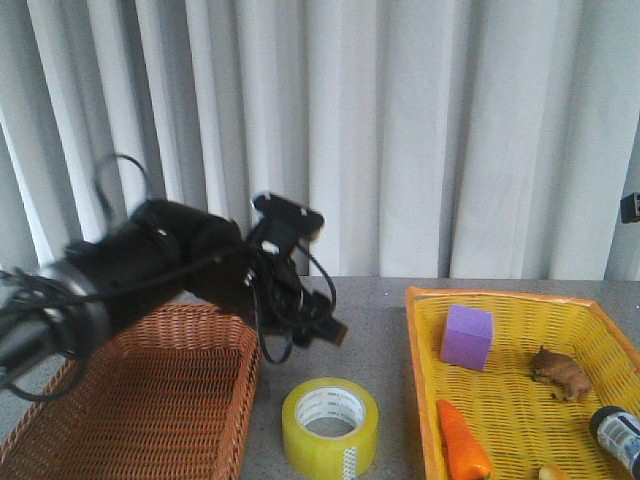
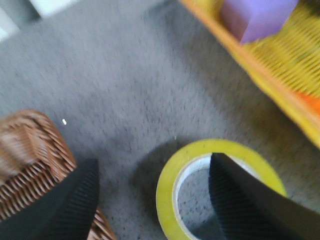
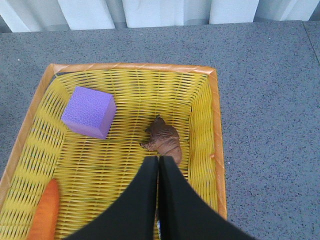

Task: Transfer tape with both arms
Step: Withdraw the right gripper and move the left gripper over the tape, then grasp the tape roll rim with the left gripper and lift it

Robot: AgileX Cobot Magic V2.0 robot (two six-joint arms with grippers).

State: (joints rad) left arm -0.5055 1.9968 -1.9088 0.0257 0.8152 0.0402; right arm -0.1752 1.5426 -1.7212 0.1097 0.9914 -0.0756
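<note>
The tape [image 1: 330, 425], a yellow roll with a white printed core, lies flat on the grey table between the two baskets. My left arm [image 1: 170, 265] reaches over the brown basket, and its gripper [image 1: 328, 330] hangs above and behind the tape. In the left wrist view the left gripper [image 2: 154, 160] is open and empty. One finger [image 2: 245, 200] shows over the tape's [image 2: 167, 192] hole, the other over the brown basket's edge. My right gripper [image 3: 158, 159] is shut and empty above the yellow basket [image 3: 215, 115]. The right gripper does not show in the front view.
A brown wicker basket [image 1: 150, 400] stands at the left. The yellow basket [image 1: 425, 360] at the right holds a purple cube [image 1: 467, 337], a brown toy animal [image 1: 560, 372], a carrot [image 1: 462, 442] and a small bottle [image 1: 618, 436]. White curtains hang behind.
</note>
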